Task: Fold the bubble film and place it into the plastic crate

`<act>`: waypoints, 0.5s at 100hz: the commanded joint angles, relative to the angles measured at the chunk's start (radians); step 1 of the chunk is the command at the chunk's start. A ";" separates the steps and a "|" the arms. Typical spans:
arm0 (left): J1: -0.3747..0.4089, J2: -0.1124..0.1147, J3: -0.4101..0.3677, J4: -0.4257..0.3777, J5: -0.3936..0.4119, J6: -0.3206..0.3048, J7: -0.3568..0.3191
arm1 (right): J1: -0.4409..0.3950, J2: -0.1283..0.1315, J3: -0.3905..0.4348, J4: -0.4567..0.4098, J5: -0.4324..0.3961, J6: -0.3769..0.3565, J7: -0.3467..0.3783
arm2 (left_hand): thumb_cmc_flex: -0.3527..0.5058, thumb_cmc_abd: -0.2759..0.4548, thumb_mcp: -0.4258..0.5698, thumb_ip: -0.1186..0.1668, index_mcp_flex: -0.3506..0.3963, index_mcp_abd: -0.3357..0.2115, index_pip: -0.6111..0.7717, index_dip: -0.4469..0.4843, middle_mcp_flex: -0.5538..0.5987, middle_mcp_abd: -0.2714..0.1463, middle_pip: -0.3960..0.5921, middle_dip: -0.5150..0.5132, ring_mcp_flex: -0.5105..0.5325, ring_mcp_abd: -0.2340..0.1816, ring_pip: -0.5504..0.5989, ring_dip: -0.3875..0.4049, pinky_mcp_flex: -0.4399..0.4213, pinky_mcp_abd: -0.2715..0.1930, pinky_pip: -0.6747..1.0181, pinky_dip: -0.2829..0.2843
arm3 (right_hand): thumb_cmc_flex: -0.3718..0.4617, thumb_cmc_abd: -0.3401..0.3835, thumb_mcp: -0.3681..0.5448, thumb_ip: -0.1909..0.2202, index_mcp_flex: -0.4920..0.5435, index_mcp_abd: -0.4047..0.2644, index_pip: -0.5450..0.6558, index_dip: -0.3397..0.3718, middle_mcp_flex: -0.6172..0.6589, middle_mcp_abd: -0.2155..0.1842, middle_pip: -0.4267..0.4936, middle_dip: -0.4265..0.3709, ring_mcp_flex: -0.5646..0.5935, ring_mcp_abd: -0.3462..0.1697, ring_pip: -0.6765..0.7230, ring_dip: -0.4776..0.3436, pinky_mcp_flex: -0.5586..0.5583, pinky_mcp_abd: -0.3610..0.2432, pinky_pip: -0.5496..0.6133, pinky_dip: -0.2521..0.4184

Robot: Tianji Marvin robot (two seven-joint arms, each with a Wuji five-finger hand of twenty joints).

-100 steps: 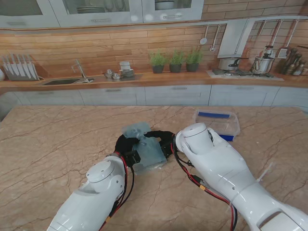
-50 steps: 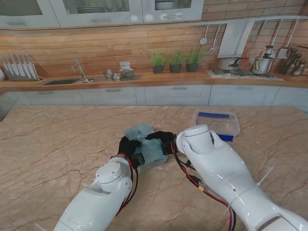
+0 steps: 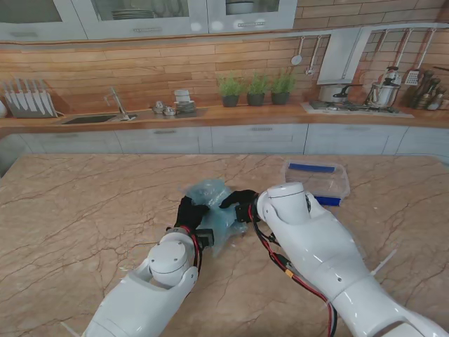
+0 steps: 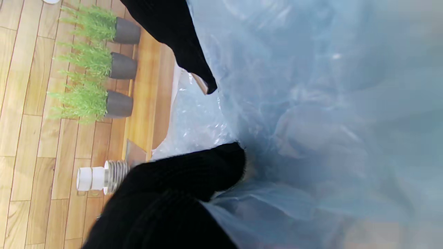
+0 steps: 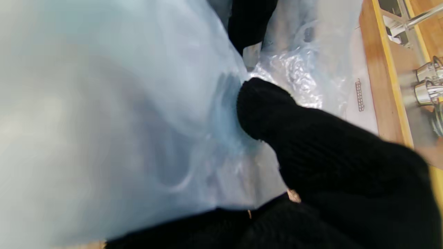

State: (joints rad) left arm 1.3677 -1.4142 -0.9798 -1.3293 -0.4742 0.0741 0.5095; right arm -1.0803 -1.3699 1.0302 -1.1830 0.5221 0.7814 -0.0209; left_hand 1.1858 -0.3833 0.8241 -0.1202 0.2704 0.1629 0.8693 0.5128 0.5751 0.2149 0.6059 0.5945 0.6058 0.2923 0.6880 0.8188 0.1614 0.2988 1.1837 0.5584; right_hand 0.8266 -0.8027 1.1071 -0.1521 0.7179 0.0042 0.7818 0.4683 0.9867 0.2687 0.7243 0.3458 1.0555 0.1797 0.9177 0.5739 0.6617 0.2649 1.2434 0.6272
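Note:
The pale blue bubble film (image 3: 212,209) is bunched up off the table in the middle, between my two black-gloved hands. My left hand (image 3: 189,213) is open at its left side and my right hand (image 3: 240,204) grips its right side. In the left wrist view the film (image 4: 311,114) fills most of the picture, with a gloved finger (image 4: 193,173) pressed into it. The right wrist view shows the film (image 5: 121,114) close up against a gloved finger (image 5: 277,114). The clear plastic crate (image 3: 316,179) with a blue strip stands on the table to the right, farther from me than the hands.
The marble table (image 3: 77,210) stretches to both sides. Behind it runs a kitchen counter with a sink (image 3: 91,119), three potted plants (image 3: 257,89) and a stove with pots (image 3: 351,95). My white forearms (image 3: 330,260) cover the near table.
Both hands have moved slightly to the right and a little farther from me. The film went from a flatter sheet to a raised, crumpled bundle between them.

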 commanded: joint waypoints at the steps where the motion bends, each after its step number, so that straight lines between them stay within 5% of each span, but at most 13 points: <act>1: 0.009 0.002 0.011 -0.006 0.040 -0.009 -0.010 | -0.006 -0.015 0.001 -0.011 0.000 -0.007 -0.017 | -0.068 -0.060 0.008 0.047 -0.027 -0.020 -0.053 -0.028 -0.034 -0.018 -0.018 -0.011 -0.033 -0.023 0.001 0.010 -0.016 -0.034 -0.022 0.052 | 0.053 -0.074 0.039 -0.044 0.050 -0.072 0.060 -0.011 0.064 -0.022 -0.002 -0.010 0.052 -0.016 0.045 0.009 0.028 -0.048 0.060 0.032; 11: 0.009 0.013 0.020 0.003 0.105 -0.023 -0.031 | -0.017 -0.022 0.011 -0.022 -0.002 -0.020 -0.062 | -0.263 0.027 -0.030 0.121 -0.049 -0.003 -0.139 -0.080 -0.097 -0.011 -0.026 -0.091 -0.140 -0.044 0.049 -0.109 -0.063 -0.030 -0.073 0.068 | 0.064 -0.076 0.055 -0.040 0.073 -0.100 0.108 -0.027 0.088 -0.031 0.003 -0.003 0.053 -0.005 0.075 0.021 0.015 -0.038 0.075 0.049; 31: 0.006 0.040 0.018 0.025 0.255 -0.045 -0.065 | -0.053 -0.001 0.012 -0.077 -0.092 -0.099 -0.096 | -0.457 -0.044 -0.250 0.095 -0.077 0.007 -0.300 -0.154 -0.204 -0.003 -0.129 -0.124 -0.293 -0.025 -0.063 -0.169 -0.188 -0.011 -0.175 0.071 | 0.067 -0.062 0.067 -0.030 0.067 -0.116 0.137 -0.028 0.065 -0.027 0.042 0.014 0.022 -0.002 0.121 0.040 -0.032 -0.037 0.089 0.065; 50: 0.032 0.078 -0.023 -0.011 0.355 -0.078 -0.098 | -0.098 0.032 0.026 -0.136 -0.201 -0.215 -0.119 | -0.478 -0.073 -0.316 0.088 -0.030 0.005 -0.343 -0.154 -0.212 0.015 -0.183 -0.141 -0.345 -0.004 -0.152 -0.202 -0.238 -0.003 -0.264 0.070 | 0.067 -0.066 0.075 -0.026 0.070 -0.118 0.143 -0.030 0.061 -0.026 0.056 0.012 0.016 0.002 0.146 0.045 -0.059 -0.040 0.068 0.055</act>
State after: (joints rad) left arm 1.3775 -1.3628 -0.9829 -1.3099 -0.1415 0.0156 0.4231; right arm -1.1645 -1.3555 1.0546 -1.3040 0.3593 0.6099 -0.1383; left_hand 0.7462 -0.4147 0.5319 -0.0208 0.2246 0.1774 0.5612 0.3612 0.3882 0.2290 0.4443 0.4631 0.2849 0.2850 0.5499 0.6308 -0.0599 0.2989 0.9339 0.6089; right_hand 0.8530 -0.8034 1.1344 -0.1522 0.7582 -0.0734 0.8911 0.4428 1.0300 0.2492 0.7419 0.3477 1.0631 0.1761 1.0128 0.6020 0.6195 0.2645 1.2862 0.6750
